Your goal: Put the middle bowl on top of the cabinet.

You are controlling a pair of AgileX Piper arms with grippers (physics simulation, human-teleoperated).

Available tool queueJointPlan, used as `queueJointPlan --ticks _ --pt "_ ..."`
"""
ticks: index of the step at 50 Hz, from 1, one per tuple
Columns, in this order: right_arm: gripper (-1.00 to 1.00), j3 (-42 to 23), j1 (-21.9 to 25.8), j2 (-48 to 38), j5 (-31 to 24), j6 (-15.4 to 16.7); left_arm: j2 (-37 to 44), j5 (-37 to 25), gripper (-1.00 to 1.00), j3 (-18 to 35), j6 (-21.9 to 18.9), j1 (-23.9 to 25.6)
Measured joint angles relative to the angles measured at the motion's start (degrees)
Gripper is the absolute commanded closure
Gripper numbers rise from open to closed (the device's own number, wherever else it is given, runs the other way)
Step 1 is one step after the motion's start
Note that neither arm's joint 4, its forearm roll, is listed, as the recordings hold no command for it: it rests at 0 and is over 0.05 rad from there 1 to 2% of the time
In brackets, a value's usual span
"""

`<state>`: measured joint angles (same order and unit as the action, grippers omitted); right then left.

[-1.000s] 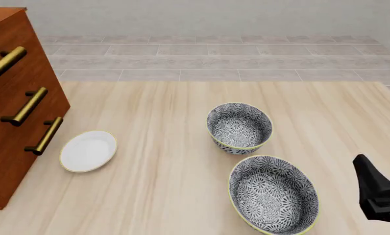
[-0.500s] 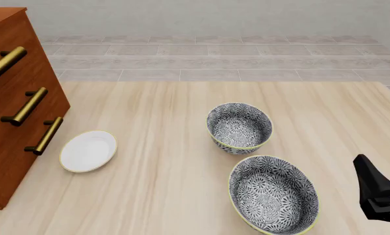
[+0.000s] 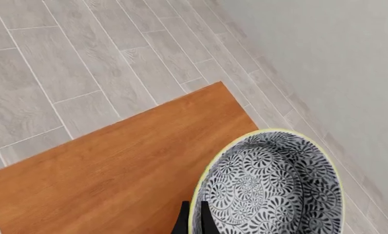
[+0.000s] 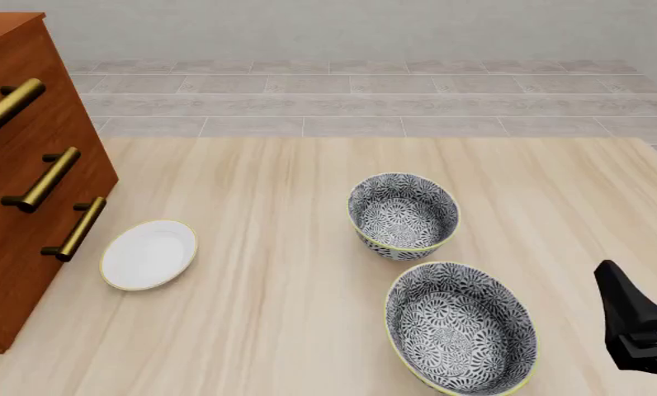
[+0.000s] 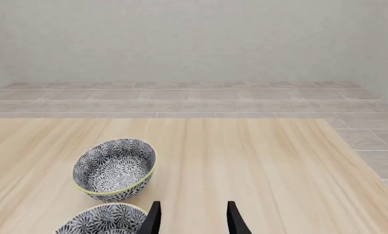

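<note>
1. My left jaws [image 3: 192,222] are pinching the rim of the middle bowl [image 3: 272,187], holding it above the cabinet [image 3: 116,170] top, overhanging one edge.
2. My right jaws [image 5: 191,217] are hanging parted and empty beside the two patterned bowls [image 4: 404,214] on the surface [image 4: 285,272].
3. Nothing is shifting from the earlier front views; white dish [image 4: 148,254] and bowls unmoved. I judge only lowering and release remain.
</note>
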<state>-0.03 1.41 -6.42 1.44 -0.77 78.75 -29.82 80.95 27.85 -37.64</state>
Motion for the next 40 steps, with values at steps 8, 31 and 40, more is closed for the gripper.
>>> queueJointPlan --ticks 8,31,40 --pt "-1.0 0.0 0.0 0.0 0.0 0.0 0.1 0.2 1.0 0.0 -0.4 -0.7" --pt "-1.0 0.0 -0.1 -0.1 0.2 0.0 0.1 0.7 -1.0 -0.4 -0.8 -1.2" --pt "-1.0 0.0 -0.1 -0.3 0.3 0.0 0.2 0.7 -1.0 -0.6 -0.7 -1.5"
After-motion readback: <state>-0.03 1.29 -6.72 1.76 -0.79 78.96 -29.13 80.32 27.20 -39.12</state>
